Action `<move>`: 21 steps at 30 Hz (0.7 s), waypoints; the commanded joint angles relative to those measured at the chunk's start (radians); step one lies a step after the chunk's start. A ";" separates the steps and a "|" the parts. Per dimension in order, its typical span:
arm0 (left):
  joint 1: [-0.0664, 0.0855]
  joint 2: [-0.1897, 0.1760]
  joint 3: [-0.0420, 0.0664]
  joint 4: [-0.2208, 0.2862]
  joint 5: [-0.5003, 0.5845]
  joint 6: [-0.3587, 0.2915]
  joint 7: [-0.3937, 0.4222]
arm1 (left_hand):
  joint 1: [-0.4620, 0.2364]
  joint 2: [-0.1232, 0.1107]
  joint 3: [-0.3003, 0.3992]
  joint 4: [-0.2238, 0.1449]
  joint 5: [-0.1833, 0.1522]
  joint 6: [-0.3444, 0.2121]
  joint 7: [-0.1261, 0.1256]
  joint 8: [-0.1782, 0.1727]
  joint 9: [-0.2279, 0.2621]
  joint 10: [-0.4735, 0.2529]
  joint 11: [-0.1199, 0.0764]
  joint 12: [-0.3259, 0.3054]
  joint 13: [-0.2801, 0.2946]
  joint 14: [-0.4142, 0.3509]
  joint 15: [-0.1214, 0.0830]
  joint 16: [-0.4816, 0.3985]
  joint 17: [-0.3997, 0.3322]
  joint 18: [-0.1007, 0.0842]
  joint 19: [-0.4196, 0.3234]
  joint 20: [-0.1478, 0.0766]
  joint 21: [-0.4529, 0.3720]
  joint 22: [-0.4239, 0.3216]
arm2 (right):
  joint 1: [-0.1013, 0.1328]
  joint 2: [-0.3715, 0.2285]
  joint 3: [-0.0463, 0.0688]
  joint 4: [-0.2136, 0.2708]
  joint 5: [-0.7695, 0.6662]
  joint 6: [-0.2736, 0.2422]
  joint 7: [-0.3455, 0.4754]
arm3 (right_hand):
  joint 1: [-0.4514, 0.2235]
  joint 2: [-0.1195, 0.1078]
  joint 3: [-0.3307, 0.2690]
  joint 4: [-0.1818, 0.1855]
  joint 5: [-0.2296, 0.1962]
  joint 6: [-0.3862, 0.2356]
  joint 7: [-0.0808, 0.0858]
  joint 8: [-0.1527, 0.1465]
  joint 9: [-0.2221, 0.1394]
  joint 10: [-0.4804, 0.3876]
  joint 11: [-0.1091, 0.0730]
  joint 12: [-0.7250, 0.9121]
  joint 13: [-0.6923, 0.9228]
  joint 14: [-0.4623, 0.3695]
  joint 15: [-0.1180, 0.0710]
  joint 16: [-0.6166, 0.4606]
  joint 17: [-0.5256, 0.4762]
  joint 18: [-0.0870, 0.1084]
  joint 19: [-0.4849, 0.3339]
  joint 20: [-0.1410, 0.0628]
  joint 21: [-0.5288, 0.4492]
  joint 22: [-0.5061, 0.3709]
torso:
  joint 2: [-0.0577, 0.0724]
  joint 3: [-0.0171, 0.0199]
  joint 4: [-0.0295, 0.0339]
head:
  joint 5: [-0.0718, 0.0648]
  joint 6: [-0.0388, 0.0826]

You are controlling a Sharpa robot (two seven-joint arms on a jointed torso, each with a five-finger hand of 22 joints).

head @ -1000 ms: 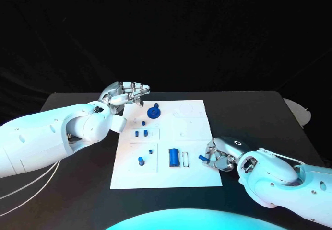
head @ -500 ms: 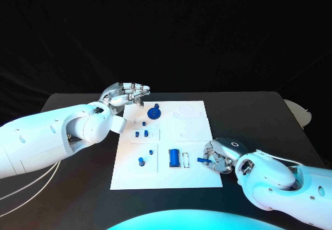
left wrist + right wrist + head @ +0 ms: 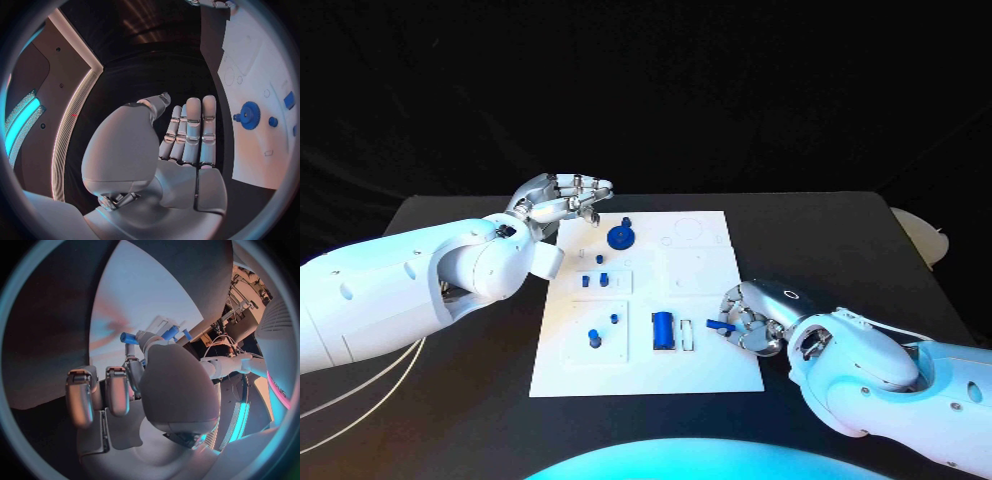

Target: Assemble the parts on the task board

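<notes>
Risk: your right hand (image 3: 750, 328) pinches a small blue part (image 3: 721, 325) over the task board (image 3: 704, 375) near edge, beside the blue cylinder (image 3: 662, 331), so it may slip; left hand (image 3: 567, 197) hovers empty, fingers apart.

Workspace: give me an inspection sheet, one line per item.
Surface: black table, task board lying flat mid-table.
Job's things: blue gear at the board's far end; blue block in a near recess; small blue pegs beside it; blue part pinched in the right hand.
Clutter: nothing seen.
Hands: left hand empty, fingers apart, off the board's far left corner; right hand holds the part over the board's near right edge.
Cables: pale cables under the left arm.
Surroundings: dark backdrop.
</notes>
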 commanded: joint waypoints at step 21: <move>0.001 0.002 0.001 0.008 -0.019 0.017 0.002 | -0.004 -0.002 0.000 0.004 0.005 0.000 0.004 0.006 -0.001 -0.006 0.003 0.004 -0.001 -0.005 0.001 0.003 -0.001 0.015 0.003 0.003 -0.004 -0.001 | -0.001 0.087 0.000 -0.040 0.325 0.022 0.024 | -0.176 -0.025 0.046 -0.022 0.076 0.004 -0.004 0.033 0.041 0.011 0.000 0.003 0.039 0.072 -0.004 0.004 0.108 -0.014 0.105 -0.003 0.005 0.263 | 0.000 -0.0004 -0.0003 | 0.001 -0.005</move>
